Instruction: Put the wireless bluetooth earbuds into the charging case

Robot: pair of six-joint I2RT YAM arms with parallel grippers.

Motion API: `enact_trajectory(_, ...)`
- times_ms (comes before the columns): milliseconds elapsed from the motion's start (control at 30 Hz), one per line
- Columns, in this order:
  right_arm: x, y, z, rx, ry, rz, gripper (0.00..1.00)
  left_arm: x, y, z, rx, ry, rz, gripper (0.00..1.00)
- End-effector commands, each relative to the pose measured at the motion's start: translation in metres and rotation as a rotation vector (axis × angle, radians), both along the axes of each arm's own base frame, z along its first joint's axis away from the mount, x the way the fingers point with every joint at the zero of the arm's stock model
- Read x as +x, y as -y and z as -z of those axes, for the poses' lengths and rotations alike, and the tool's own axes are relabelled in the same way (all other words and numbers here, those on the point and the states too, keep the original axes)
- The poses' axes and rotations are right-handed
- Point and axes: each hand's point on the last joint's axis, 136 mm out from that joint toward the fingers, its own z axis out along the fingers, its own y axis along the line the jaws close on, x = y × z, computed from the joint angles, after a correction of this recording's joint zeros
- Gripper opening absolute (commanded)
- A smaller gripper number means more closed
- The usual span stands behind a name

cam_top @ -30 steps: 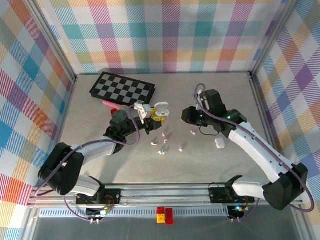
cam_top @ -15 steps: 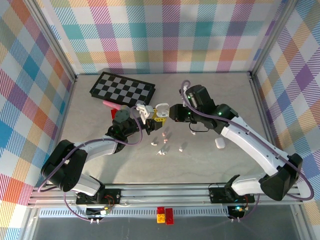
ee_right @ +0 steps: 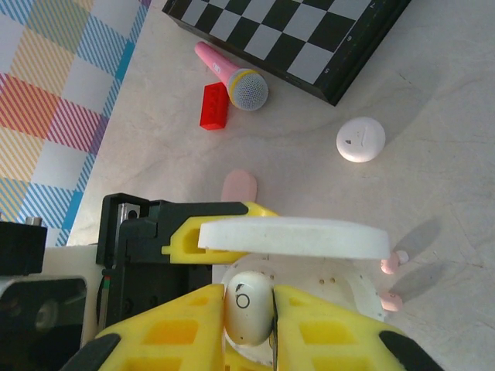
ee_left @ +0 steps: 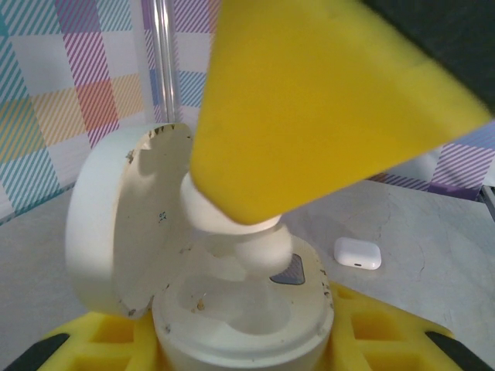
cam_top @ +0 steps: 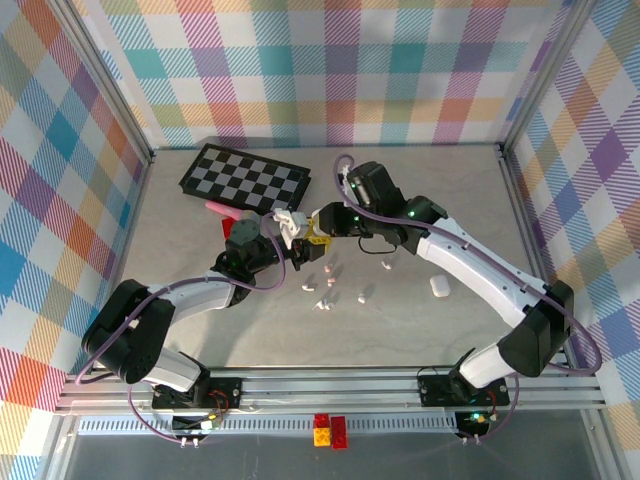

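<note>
No words or numbers to read anywhere here. Closest thing to a sign is a tiny dark emblem on the round white case (ee_right: 360,139), just below the chessboard (ee_right: 294,31), too small to make out. Farther from the chessboard, the white earbud (ee_right: 247,301) carries a small dark printed ring.

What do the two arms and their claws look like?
Both arms have white links and black joints, with a purplish cable along each. Small green lights glow on the right arm. The left claw and the right claw have blocky yellow fingers on black bodies.
</note>
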Motion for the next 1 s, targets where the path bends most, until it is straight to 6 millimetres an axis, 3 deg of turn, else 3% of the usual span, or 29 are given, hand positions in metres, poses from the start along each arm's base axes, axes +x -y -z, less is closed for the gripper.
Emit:
enact_trajectory(0,0.000,-0.011,-0.012,0.029,0.027,-0.038,0.20,-0.001,0.002,-0.022,-0.031,0.073,0.004,0.33)
enact_trajectory(467,-0.007,-0.020,-0.001,0.033,-0.024,-0.056,0.23,0.003,-0.001,-0.029,-0.039,0.074,-0.028,0.33)
enact_trajectory(633,-0.006,-0.017,0.004,0.017,-0.031,-0.033,0.28,0.002,-0.002,-0.032,-0.044,0.082,-0.028,0.33)
enact_trajectory(967,-0.007,-0.002,-0.019,0.027,0.035,0.007,0.40,0.001,-0.004,-0.034,-0.060,0.077,-0.034,0.33)
